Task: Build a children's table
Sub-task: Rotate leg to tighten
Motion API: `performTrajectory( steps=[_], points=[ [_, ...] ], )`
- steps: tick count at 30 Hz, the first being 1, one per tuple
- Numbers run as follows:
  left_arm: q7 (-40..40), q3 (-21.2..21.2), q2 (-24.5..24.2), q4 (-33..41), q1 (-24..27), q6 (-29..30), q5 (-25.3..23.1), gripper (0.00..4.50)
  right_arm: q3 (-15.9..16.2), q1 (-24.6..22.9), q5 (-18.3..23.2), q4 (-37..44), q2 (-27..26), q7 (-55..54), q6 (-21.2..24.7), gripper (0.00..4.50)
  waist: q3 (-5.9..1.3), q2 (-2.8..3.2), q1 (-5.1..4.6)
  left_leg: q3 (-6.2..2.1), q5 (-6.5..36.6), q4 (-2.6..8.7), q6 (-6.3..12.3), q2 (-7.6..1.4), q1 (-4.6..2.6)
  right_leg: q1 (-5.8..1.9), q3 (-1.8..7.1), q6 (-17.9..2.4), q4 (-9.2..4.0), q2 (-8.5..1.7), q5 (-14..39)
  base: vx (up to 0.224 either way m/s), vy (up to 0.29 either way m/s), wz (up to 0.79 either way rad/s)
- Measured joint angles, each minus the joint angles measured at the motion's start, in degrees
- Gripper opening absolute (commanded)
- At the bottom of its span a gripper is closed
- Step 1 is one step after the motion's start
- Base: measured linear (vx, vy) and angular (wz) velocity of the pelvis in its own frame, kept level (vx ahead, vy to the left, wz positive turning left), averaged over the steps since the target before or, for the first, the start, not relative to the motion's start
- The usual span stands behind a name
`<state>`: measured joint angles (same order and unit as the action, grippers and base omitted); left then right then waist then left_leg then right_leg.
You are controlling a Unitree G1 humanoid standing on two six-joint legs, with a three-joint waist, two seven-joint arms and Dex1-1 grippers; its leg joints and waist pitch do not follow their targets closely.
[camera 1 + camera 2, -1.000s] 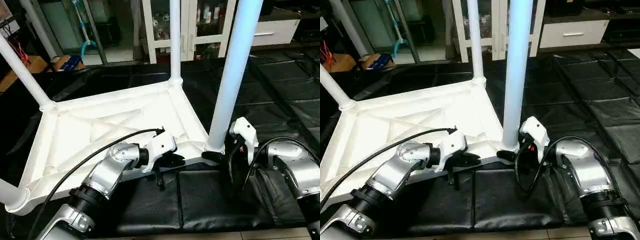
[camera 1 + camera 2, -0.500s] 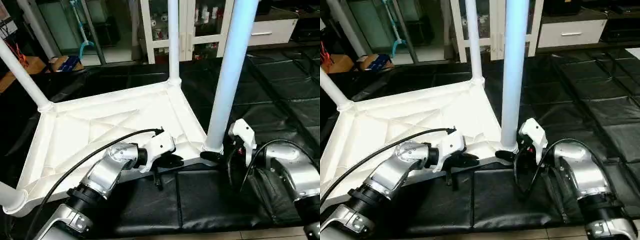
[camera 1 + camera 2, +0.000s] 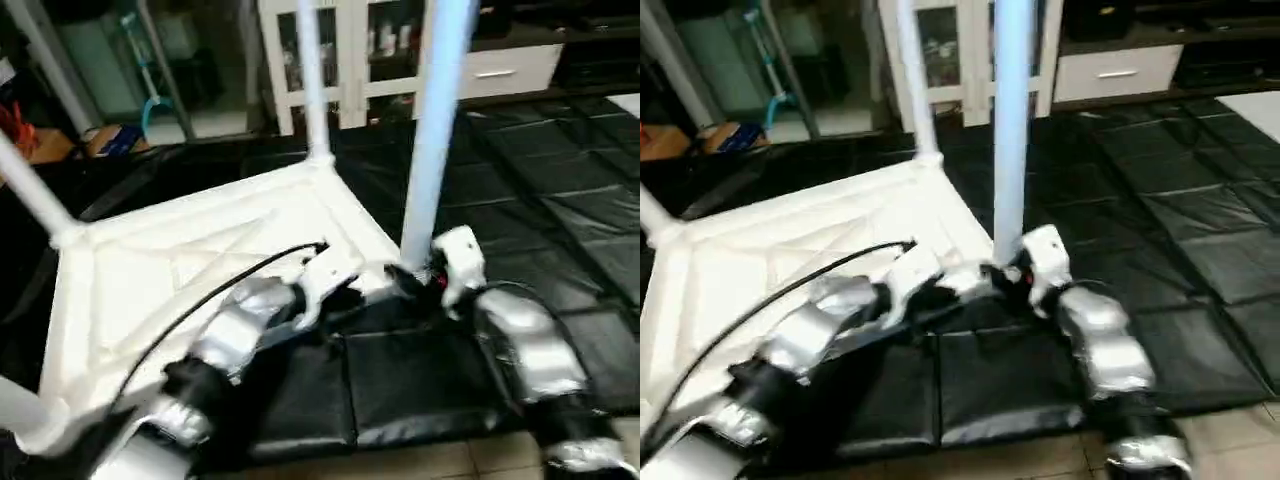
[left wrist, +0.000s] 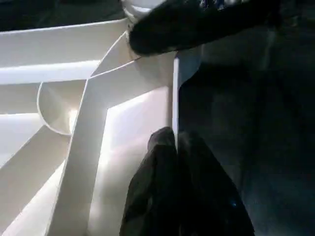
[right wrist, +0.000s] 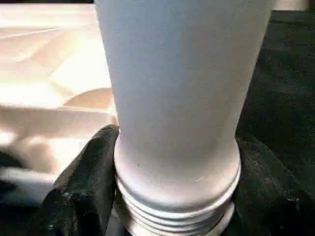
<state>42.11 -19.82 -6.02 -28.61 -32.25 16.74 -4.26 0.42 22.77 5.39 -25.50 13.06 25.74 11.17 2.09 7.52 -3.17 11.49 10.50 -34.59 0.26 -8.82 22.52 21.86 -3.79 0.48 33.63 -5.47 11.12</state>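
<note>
The children's table lies upside down on black mats, its ribbed white tabletop (image 3: pixel 150 260) facing up. White legs stand in its corner sockets: a far one (image 3: pixel 312 80), a left one (image 3: pixel 30 190) and a near-right one (image 3: pixel 435 130). My right gripper (image 3: pixel 410 280) is at the base of the near-right leg (image 5: pixel 177 98). Its black fingers (image 5: pixel 83 196) press on both sides just above the leg's threaded end. My left gripper (image 4: pixel 174 140) is shut at the tabletop's near edge, whose thin rim (image 4: pixel 174 93) runs in between the fingers.
Black floor mats (image 3: pixel 560 190) spread to the right and behind the table. A white glass-door cabinet (image 3: pixel 350 50) and a white drawer unit (image 3: pixel 510 70) stand at the back. Light floor tiles (image 3: pixel 450 455) begin at the mats' near edge. A box (image 3: pixel 105 140) sits at far left.
The whole picture has swung and blurred, so the camera has moved. Both grippers stay at the table's near-right corner, and the right arm has drawn in closer to the leg.
</note>
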Motion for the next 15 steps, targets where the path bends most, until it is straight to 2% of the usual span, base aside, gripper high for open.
performTrajectory(
  steps=[4,7,12,13,15],
  points=[
    [-5.32,1.54,3.82,-3.33,-1.59,0.64,0.05,0.0,-1.53,1.84,-1.95,-2.16,-5.51,-10.55,0.12,2.75,0.03,0.1,-1.17,-0.16,0.01,0.1,0.0,0.13,0.0,-0.07,-0.11,0.0,-0.63,0.0,0.0,0.0,0.0,0.0],
    [-8.02,2.13,5.8,-5.45,-2.34,0.32,-0.08,0.0,-2.0,2.95,-3.82,-3.74,-7.42,-16.0,-0.49,2.75,0.03,0.09,-1.7,-0.25,0.02,0.11,0.02,0.54,0.01,-0.06,-0.03,0.0,-0.67,-0.31,0.0,0.0,0.0,0.0],
    [-8.4,2.56,5.89,-6.12,-2.78,-0.31,-0.05,0.0,-2.02,3.93,-3.9,-5.33,-7.82,-16.78,-1.71,2.75,0.06,0.04,-2.61,-0.27,0.05,0.17,0.08,1.01,0.18,0.01,-0.16,0.01,-0.66,-0.9,0.01,0.0,0.0,0.0],
    [-8.38,2.49,5.66,-6.02,-2.75,-0.68,-0.04,0.0,-2.39,3.91,-3.44,-5.32,-7.8,-15.91,-1.95,3.1,0.08,0.01,-2.78,-0.26,0.05,0.16,0.09,1.05,0.37,-0.01,-0.14,0.01,-0.66,-0.94,0.01,0.0,0.0,0.0],
    [-7.98,2.44,5.17,-5.84,-2.5,-1.52,0.06,0.0,-2.92,3.67,-2.61,-5.1,-7.47,-13.92,-2.71,3.45,0.11,-0.03,-2.89,-0.25,0.05,0.16,0.09,1.06,0.72,0.08,-0.13,0.0,-0.68,-0.96,0.0,0.0,0.0,0.0]
  ],
)
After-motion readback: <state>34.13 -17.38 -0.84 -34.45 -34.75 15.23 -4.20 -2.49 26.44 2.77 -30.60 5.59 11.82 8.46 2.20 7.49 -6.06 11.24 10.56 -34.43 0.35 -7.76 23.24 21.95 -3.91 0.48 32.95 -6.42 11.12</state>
